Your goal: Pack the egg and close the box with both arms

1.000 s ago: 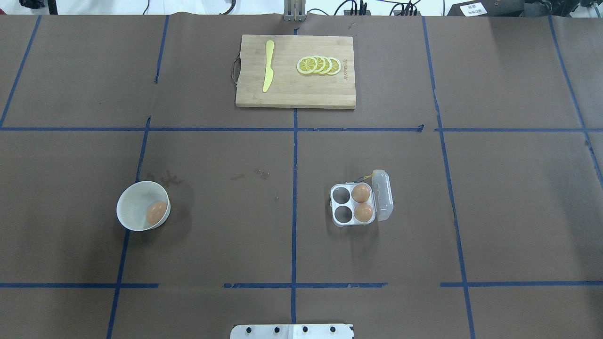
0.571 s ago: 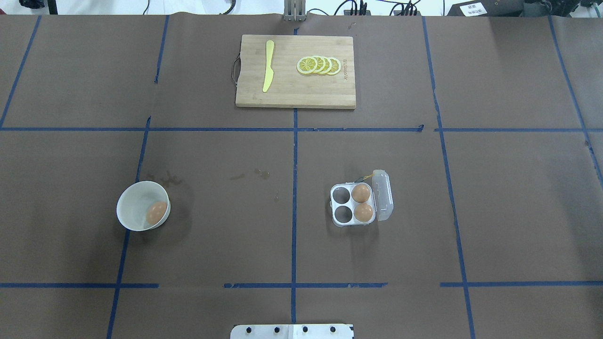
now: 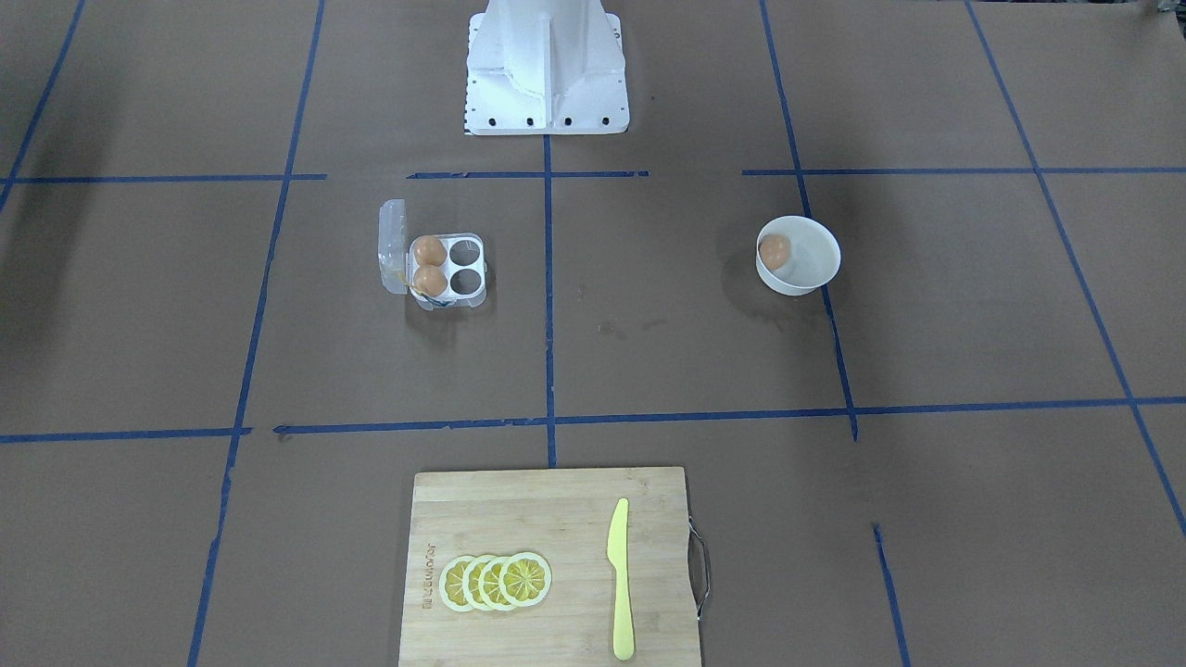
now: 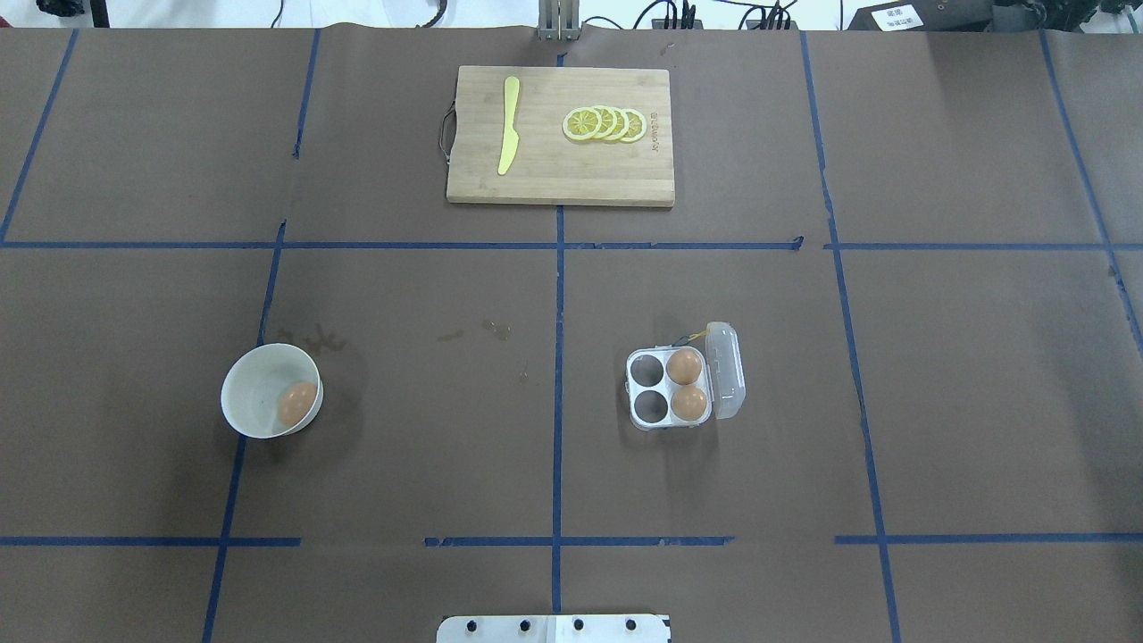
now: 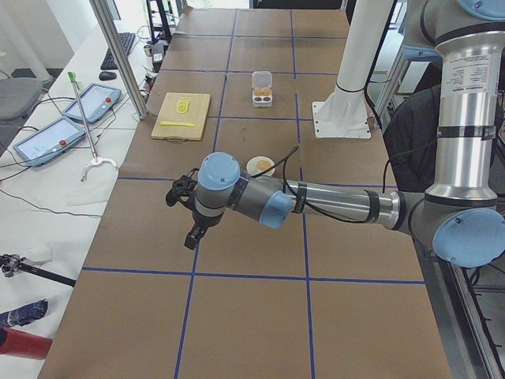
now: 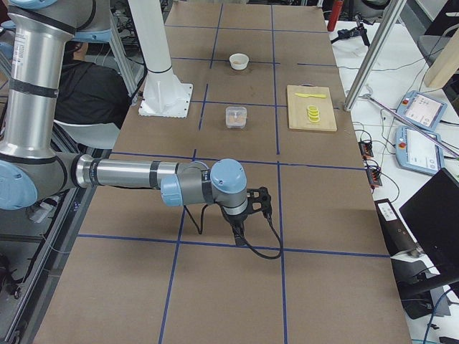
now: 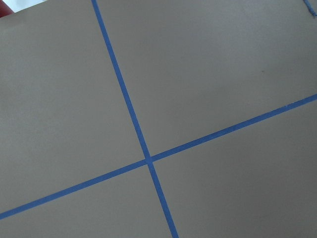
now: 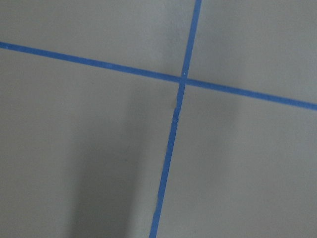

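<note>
The jaws of the left gripper [image 5: 188, 213] are spread wide, though it shows only in the side view from the table's left end; the same holds for the right gripper [image 6: 257, 203] at the right end; neither seems to carry anything, and each wrist camera sees only bare brown paper and crossed blue tape.

The left arm [image 5: 331, 201] reaches out toward the left edge of the table, the right arm [image 6: 129, 173] toward the right edge; both are well apart from the task's things.

The egg [image 4: 296, 404] lies in a white bowl [image 4: 254, 384] on the robot's left half, nearer the robot's edge than the far one, resting against the bowl's wall; the box [image 4: 647, 388] sits just right of the centre line with its lid [image 4: 725, 371] thrown open on the right side; two eggs [image 4: 685, 365] fill the cells next to the lid, and the two cells on the left [image 4: 649, 407] are free.

The egg is likely light, smooth, rigid and brittle; it would best be pinched gently across its narrow middle, from above, clear of the bowl's wall; the carton is thin, springy plastic and may slide, so one gripper should steady the base while the other folds the lid over by its free edge.
</note>
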Robot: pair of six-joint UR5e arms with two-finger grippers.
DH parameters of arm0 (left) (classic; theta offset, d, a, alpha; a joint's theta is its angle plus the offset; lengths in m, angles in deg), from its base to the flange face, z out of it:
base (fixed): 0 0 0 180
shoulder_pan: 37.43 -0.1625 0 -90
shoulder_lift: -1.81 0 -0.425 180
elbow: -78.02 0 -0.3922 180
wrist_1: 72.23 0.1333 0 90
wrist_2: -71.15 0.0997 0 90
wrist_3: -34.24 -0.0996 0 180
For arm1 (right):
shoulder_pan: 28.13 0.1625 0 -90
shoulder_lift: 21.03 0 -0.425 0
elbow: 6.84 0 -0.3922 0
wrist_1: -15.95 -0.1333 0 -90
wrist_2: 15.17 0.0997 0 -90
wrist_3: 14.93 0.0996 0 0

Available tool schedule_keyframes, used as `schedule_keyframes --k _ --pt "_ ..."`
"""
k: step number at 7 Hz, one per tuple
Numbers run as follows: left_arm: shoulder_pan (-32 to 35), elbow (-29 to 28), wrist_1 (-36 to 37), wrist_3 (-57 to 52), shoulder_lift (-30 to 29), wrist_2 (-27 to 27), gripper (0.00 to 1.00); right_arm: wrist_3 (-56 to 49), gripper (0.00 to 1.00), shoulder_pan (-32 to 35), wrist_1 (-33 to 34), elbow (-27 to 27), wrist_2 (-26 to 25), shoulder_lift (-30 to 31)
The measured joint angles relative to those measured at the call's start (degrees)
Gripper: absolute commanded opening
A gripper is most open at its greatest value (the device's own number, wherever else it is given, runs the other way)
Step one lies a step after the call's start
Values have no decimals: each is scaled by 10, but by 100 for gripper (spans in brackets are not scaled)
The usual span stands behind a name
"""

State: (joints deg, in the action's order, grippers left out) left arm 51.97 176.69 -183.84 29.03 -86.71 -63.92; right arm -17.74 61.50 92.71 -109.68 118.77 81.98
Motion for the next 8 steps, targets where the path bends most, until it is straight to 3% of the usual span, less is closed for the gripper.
schedule_keyframes --k 3,5,8 --pt "-1 -26 -194 24 -19 0 100 3 100 0 -53 8 0 -18" --pt "-9 -33 -241 71 -35 -2 100 9 100 0 -55 9 9 -28" --pt "-124 -18 -272 251 -58 12 100 30 100 0 -56 9 16 -43"
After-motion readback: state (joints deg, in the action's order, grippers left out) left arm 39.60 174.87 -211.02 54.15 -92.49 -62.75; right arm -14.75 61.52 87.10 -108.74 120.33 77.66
